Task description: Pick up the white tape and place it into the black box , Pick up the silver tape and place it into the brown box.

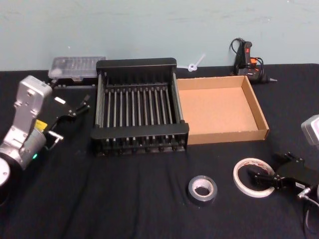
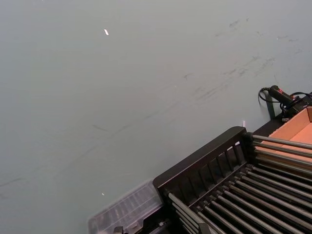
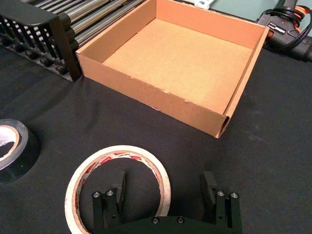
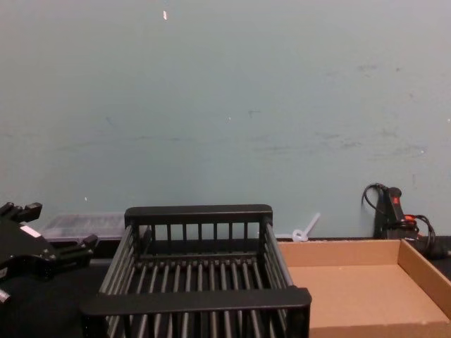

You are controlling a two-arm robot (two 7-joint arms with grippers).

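Observation:
The white tape [image 1: 244, 172] lies flat on the black cloth at the front right, a whitish ring with red print on its core [image 3: 122, 152]. My right gripper [image 1: 273, 168] [image 3: 163, 190] is low over it and open. One finger sits inside the ring's hollow and the other outside, with the ring's right side between them. The silver tape [image 1: 202, 189] [image 3: 12, 151] lies to the left of the ring. The black box [image 1: 139, 132] [image 4: 197, 299] [image 2: 204, 165] and the brown box [image 1: 227, 137] [image 3: 146, 90] [image 4: 352, 253] stand side by side behind. My left gripper [image 1: 70, 119] [image 4: 53, 229] hangs open, left of the black box.
A clear plastic case [image 1: 77, 67] [image 2: 126, 212] lies behind the black box at the back left. A black and orange tool with a cable [image 1: 246, 59] [image 3: 287, 29] [image 4: 391, 211] rests at the back right against the wall. Bare black cloth [image 1: 124, 199] spreads across the front.

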